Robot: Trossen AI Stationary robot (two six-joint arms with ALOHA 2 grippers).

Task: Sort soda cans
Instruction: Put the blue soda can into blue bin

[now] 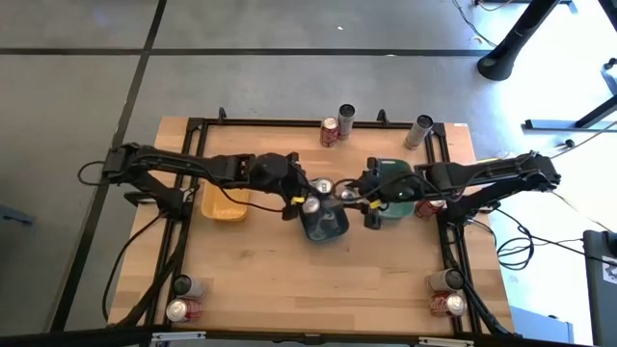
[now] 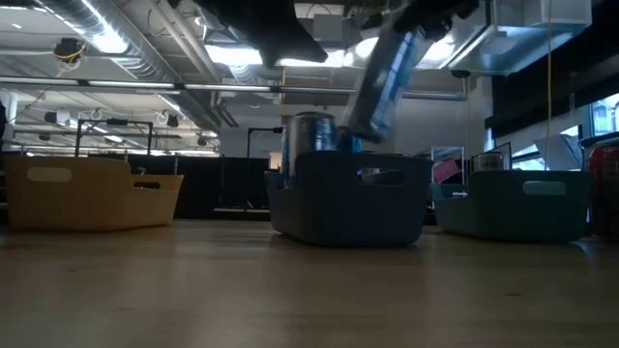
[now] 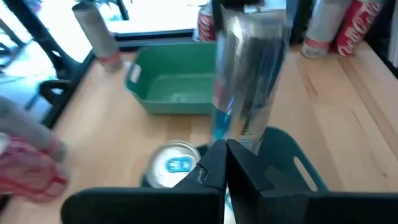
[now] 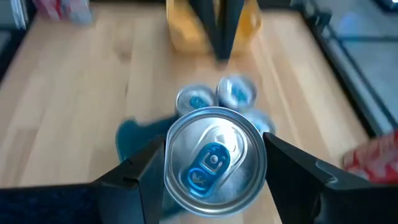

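My right gripper (image 4: 214, 163) is shut on a silver soda can with a blue tab (image 4: 214, 160). It holds the can over the grey-blue tray (image 1: 326, 227), which stands at the table's middle. In the low view this can (image 2: 382, 82) tilts above the tray (image 2: 348, 205). Three more silver cans (image 4: 196, 99) (image 4: 237, 91) stand in the tray, and one of them (image 3: 173, 165) lies just past my left fingers. My left gripper (image 3: 227, 165) is shut and empty, hovering at the tray's left rim (image 1: 297, 204), opposite the held can (image 3: 249, 81). My right gripper pinches the silver can between its two fingers (image 4: 140, 174), on opposite sides of the wall just under the top rim (image 4: 169, 155). The wrist looks down on the lid, so the fingers lie across the can. The can is tilted, its lower end (image 2: 354, 143) at the tray's rim height.
A yellow tray (image 1: 226, 204) sits left of the grey-blue one, a teal tray (image 1: 397, 196) to its right with a red can (image 1: 434, 204) beside it. Loose cans stand at the far edge (image 1: 330, 132) (image 1: 347, 117) (image 1: 417, 132) and in the near corners (image 1: 181, 309) (image 1: 448, 304).
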